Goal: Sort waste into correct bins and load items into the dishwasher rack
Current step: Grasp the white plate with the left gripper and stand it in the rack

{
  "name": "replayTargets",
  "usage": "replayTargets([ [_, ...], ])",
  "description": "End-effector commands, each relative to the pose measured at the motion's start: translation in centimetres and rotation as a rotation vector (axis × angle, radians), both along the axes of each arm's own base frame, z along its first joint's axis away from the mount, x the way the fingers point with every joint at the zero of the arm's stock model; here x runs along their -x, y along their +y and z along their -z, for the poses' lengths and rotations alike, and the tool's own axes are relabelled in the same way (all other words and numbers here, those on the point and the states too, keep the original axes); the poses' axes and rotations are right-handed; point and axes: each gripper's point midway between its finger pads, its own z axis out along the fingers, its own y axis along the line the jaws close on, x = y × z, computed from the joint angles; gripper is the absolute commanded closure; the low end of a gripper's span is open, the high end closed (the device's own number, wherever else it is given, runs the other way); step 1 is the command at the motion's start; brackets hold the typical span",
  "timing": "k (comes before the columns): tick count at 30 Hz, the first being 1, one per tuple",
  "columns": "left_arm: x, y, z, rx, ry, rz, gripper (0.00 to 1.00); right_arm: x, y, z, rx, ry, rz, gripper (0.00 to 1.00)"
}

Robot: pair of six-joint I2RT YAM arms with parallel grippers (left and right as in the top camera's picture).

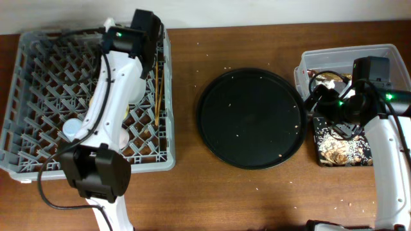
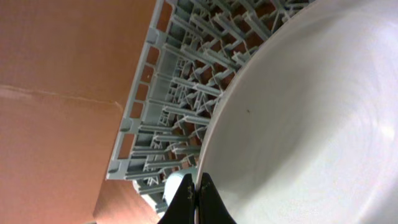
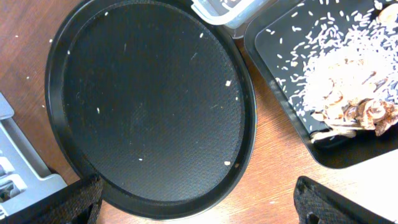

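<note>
Left wrist view puts us closest to the work. The left gripper [image 2: 198, 186] has its fingers pressed together on the rim of the pale plate [image 2: 311, 112], pinching it by the edge over the dishwasher rack [image 2: 180, 81]. We judge that edge hold is chosen so the plate can slot on its side between the pegs rather than lie flat across them. Just beyond the fingertips a pale cup [image 2: 176, 182] sits low in the rack, close to the plate's rim, so we would mind that gap when the plate goes down. From overhead the arm hides the plate; the rack fills the far-left corner of the counter, and the chopsticks [image 1: 158, 90] lie in it along its right wall, clear of the plate's spot. The right gripper [image 3: 205, 200] is spread wide with nothing between its fingers, hanging between the round black tray [image 3: 149, 99] at mid-counter and the bins. At the right edge the clear tub [image 1: 347, 61] stands toward the far corner with the black rectangular tray [image 3: 292, 56] just in front. Rice and brownish scraps [image 3: 348, 81] are heaped in that tray, so to us the sorting looks largely done.
</note>
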Motion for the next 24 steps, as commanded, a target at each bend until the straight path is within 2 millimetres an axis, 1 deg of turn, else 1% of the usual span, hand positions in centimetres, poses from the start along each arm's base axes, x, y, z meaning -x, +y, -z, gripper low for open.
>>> replayTargets([
  [1,0.2,-1.0,1.4,-0.062,0.016,0.016,1.00,-0.3,0.0,-0.4,-0.003,-0.013,0.000,0.02],
  [3,0.3,-2.2,1.4,-0.064,0.024,0.044,0.98,-0.3,0.0,-0.4,-0.004,-0.013,0.000,0.02],
  [4,0.4,-2.9,1.4,-0.062,0.023,0.059,0.87,-0.3,0.0,-0.4,-0.004,-0.013,0.000,0.02],
  [5,0.4,-3.4,1.5,-0.055,0.028,0.072,0.70,-0.3,0.0,-0.4,-0.003,-0.013,0.000,0.02],
  [6,0.6,-4.4,1.8,-0.021,0.034,0.092,0.49,-0.3,0.0,-0.4,-0.003,-0.013,0.000,0.02],
  [8,1.0,-6.1,2.5,0.102,0.046,0.123,0.25,-0.3,0.0,-0.4,-0.003,-0.013,0.000,0.02],
  [10,1.3,-7.4,2.7,0.229,0.043,0.144,0.01,-0.3,0.0,-0.4,0.000,-0.015,-0.008,0.02],
  [12,1.6,-8.7,2.1,0.389,0.022,0.168,0.01,-0.4,0.0,-0.5,0.022,-0.029,-0.060,0.02],
  [13,2.0,-10.1,1.0,0.531,0.011,0.229,0.01,-0.4,0.3,-0.6,0.030,-0.039,-0.135,0.02],
  [14,2.6,-11.9,-1.2,0.676,0.003,0.365,0.01,-0.6,1.8,-1.2,-0.003,-0.096,-0.276,0.01],
  [15,3.3,-12.6,-3.1,0.747,-0.019,0.446,0.01,-0.7,3.5,-2.1,-0.049,-0.162,-0.399,0.02],
  [16,4.3,-12.7,-5.3,0.784,-0.053,0.509,0.01,-0.5,5.2,-3.5,-0.095,-0.241,-0.505,0.02],
  [17,5.2,-12.6,-6.7,0.790,-0.075,0.544,0.01,-0.2,6.2,-4.6,-0.112,-0.293,-0.562,0.02],
  [18,6.6,-12.0,-8.5,0.778,-0.107,0.564,0.01,0.4,6.9,-5.8,-0.104,-0.343,-0.601,0.02],
  [19,7.9,-11.4,-9.9,0.759,-0.135,0.568,0.01,1.0,7.1,-6.8,-0.081,-0.372,-0.616,0.02],
  [20,9.8,-10.6,-11.4,0.741,-0.163,0.569,0.01,1.8,7.5,-7.9,-0.061,-0.410,-0.629,0.02],
  [22,12.0,-9.9,-12.8,0.728,-0.185,0.569,0.01,3.3,8.1,-10.0,-0.029,-0.483,-0.651,0.02],
  [24,13.3,-9.6,-13.9,0.730,-0.214,0.580,0.01,4.5,8.6,-11.5,-0.006,-0.540,-0.664,0.01],
])
